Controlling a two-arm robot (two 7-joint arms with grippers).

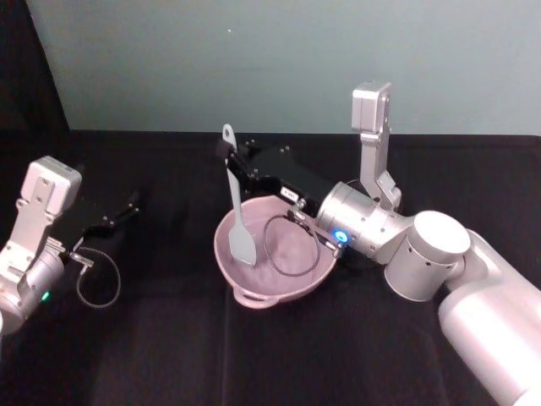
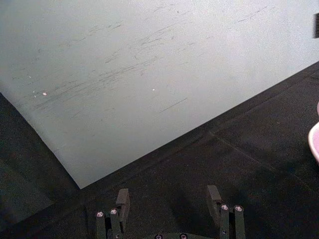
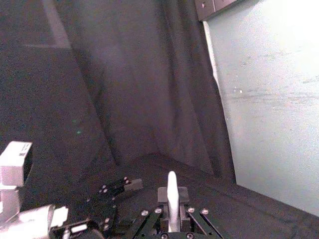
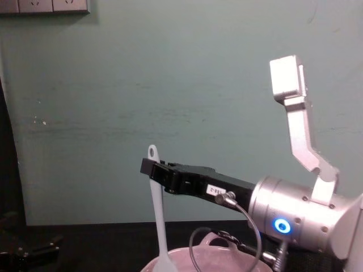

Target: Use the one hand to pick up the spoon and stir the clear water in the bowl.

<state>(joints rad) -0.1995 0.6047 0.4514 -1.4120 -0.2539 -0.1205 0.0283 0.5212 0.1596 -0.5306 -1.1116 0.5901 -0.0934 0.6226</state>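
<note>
The black table (image 1: 254, 364) runs back to a pale green wall (image 1: 254, 59) along its far edge.

The right arm reaches in from the right edge of the table and lies low across it, with a blue ring (image 1: 340, 237) glowing on its silver wrist. A black cable (image 1: 292, 249) loops down from that wrist over the bowl. The right gripper (image 1: 226, 161) stretches out over the far rim of the bowl. It is closed on the spoon handle just below the hole at its end. The chest view shows the gripper (image 4: 152, 169) clamped there from the side. In the right wrist view the handle stands up between the closed fingers (image 3: 160, 195).

The left arm sits idle near the left edge of the table. The left gripper (image 1: 131, 205) points toward the middle, well apart from the bowl. Its fingers (image 2: 122, 199) stand wide apart with nothing between them.

The pink bowl (image 1: 314, 272) sits about the middle of the table, between the two arms, with its small loop handle turned toward the near edge.

The white spoon (image 1: 236, 207) hangs almost upright, leaning slightly, with the hole end on top. Its flat head is down inside the bowl on the left side. Whether the head touches the bottom I cannot tell.
</note>
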